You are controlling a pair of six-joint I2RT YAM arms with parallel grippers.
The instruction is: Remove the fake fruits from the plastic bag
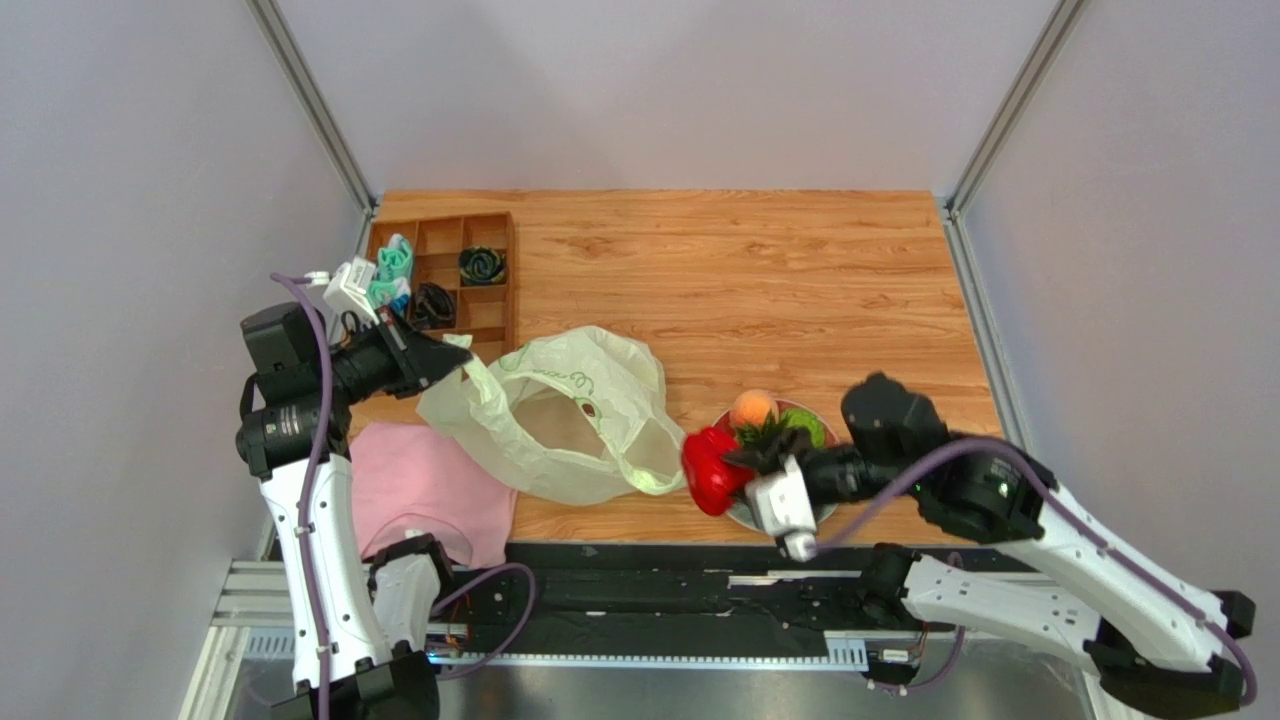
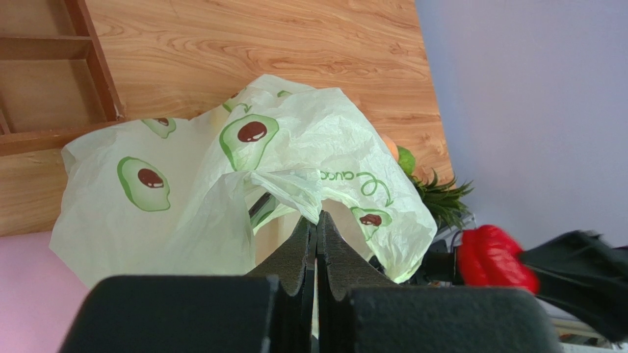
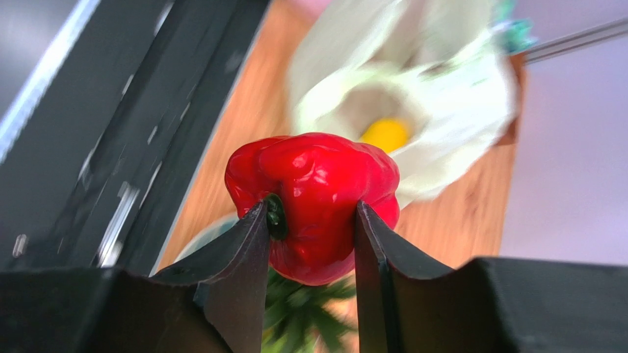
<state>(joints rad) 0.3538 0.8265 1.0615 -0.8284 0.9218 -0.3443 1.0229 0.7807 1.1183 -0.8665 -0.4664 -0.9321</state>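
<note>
Pepper point(image 3: 317, 184) between half-spread right fingers point(image 3: 237, 273)

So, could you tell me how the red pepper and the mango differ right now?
The pepper is glossy red; the mango is yellow. The pepper is clamped in the right gripper, outside the bag; the mango lies loose inside the bag, with nothing holding it. Both are fake fruits.
</note>
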